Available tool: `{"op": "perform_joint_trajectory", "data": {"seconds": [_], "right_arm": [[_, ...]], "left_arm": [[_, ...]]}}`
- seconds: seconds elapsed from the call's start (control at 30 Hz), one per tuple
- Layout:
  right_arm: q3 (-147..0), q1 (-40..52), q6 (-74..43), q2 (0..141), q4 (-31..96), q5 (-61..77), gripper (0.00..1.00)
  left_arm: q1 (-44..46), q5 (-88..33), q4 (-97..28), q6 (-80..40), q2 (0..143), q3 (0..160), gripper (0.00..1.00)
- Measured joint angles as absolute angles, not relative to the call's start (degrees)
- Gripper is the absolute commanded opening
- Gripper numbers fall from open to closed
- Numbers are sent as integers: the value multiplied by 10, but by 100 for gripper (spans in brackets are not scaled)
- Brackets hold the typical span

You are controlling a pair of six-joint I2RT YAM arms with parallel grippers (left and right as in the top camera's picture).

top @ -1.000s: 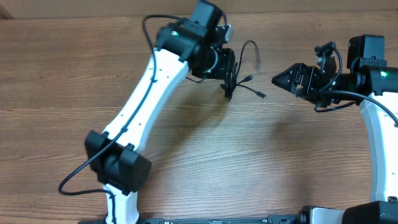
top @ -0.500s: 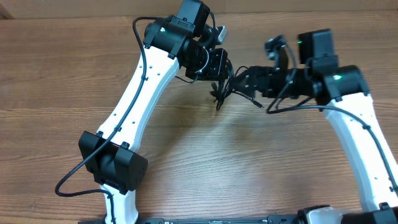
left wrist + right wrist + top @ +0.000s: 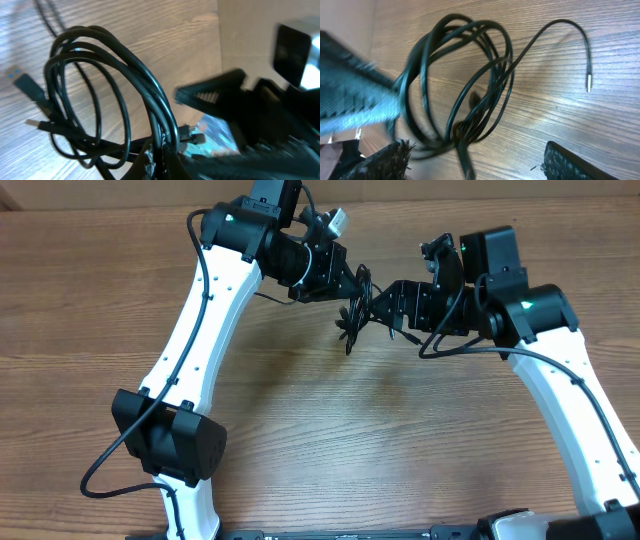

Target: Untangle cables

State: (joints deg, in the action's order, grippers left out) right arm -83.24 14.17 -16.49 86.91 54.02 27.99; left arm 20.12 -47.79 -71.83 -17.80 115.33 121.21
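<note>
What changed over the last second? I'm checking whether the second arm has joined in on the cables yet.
The right gripper swung left across the table to the cables, jaws open, nothing gripped yet. The left gripper carried the bundle slightly left. Unchanged: the left gripper stays shut on the cables, which are still tangled.

Overhead: fixed, looks down at a slant, part of the table in frame. Both wrist views sit close, sharing the coiled cables from opposite sides.
</note>
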Motion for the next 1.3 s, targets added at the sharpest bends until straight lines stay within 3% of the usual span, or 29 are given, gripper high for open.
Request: {"op": "perform_joint_trajectory", "data": {"seconds": [0.17, 0.27, 0.4, 0.67, 0.87, 1.3], "right_arm": [[-832, 161, -165, 895, 528, 276, 84], [-832, 174, -166, 901, 520, 273, 73], [-832, 180, -198, 902, 516, 240, 42], [-832, 180, -294, 902, 528, 102, 18], [-832, 146, -343, 902, 579, 36, 15], [-785, 92, -367, 903, 633, 38, 16]], "left_arm": [[203, -494, -717, -178, 1153, 1212, 4], [203, -498, -716, -178, 1153, 1212, 4], [203, -500, -715, -179, 1153, 1212, 4], [200, -528, -717, -179, 1153, 1212, 4], [164, -491, -745, -170, 1147, 1212, 4], [138, -182, -808, -165, 1017, 1212, 4]]}}
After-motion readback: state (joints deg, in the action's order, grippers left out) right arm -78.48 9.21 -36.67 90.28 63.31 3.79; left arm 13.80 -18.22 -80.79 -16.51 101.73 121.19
